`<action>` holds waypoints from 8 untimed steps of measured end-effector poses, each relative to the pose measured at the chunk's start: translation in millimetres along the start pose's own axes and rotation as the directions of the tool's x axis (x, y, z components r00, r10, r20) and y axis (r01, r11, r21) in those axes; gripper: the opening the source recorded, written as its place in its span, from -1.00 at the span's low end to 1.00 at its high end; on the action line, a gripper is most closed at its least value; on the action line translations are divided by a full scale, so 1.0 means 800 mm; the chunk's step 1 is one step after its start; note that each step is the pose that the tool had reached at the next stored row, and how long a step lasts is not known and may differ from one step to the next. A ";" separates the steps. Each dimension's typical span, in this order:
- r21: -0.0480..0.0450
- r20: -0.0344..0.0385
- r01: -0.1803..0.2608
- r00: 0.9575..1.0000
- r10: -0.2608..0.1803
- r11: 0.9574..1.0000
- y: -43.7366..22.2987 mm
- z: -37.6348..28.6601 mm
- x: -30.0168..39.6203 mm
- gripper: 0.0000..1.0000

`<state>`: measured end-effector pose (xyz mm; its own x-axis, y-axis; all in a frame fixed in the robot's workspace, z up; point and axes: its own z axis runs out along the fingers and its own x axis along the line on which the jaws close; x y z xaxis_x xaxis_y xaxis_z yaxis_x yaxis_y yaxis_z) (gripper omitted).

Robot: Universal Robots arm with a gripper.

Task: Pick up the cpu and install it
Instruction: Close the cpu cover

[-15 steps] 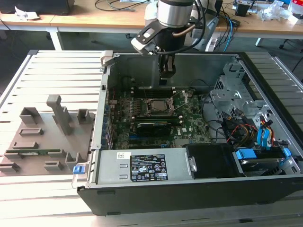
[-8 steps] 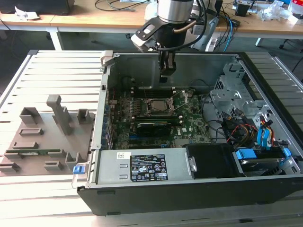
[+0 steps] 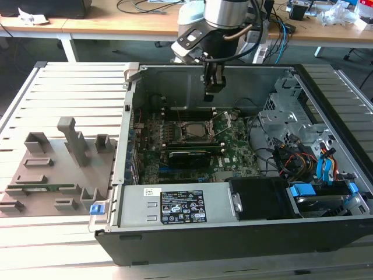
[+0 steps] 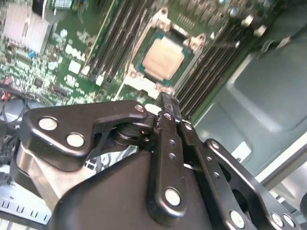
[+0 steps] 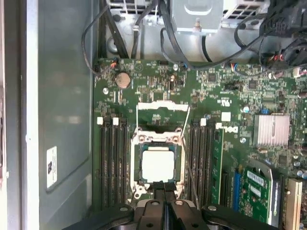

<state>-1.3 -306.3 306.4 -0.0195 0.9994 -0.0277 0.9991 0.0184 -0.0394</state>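
Exterior view: one grey moulded fixture tray is lying on the slatted metal tabletop at the exterior view's left, and one small blue clip is sitting by its near corner. Just right of that, one open black computer case is lying on its side, with one green motherboard showing inside. One tool is hanging over the board near the case's back wall. One cpu is sitting flat below it, apart from the tool. At the far right, tangled cables and blue drive tabs are crowding the case's end.

Second wrist view: this one is showing the tool close up, with black metal links and silver rivets. Its fingers are pressed together and gripping nothing. The cpu, a square with a dull silvery top, is resting inside the metal-framed socket, just beyond the fingertips and not touching them.

First wrist view: this is looking straight down, adding board detail. The cpu is sitting seated in the socket, and the hinged load frame is standing flipped open. Two banks of dark memory slots are flanking the socket. One round coin battery and one finned silver heat sink are showing. The tool is pointing at the socket's edge with its fingers together.
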 end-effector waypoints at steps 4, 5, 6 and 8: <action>0.024 -0.009 0.001 1.000 -0.001 1.000 0.0668 0.0048 -0.0011 -0.79; 0.027 -0.009 0.001 1.000 -0.001 1.000 0.0871 0.0077 -0.0013 -0.79; 0.029 -0.009 0.002 1.000 -0.001 1.000 0.1053 0.0140 -0.0016 -0.79; 0.029 -0.009 0.003 1.000 -0.003 1.000 0.1179 0.0236 -0.0015 -0.79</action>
<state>92.2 -306.3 283.8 -0.0217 0.9996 -0.0183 0.9975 0.0204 -0.0684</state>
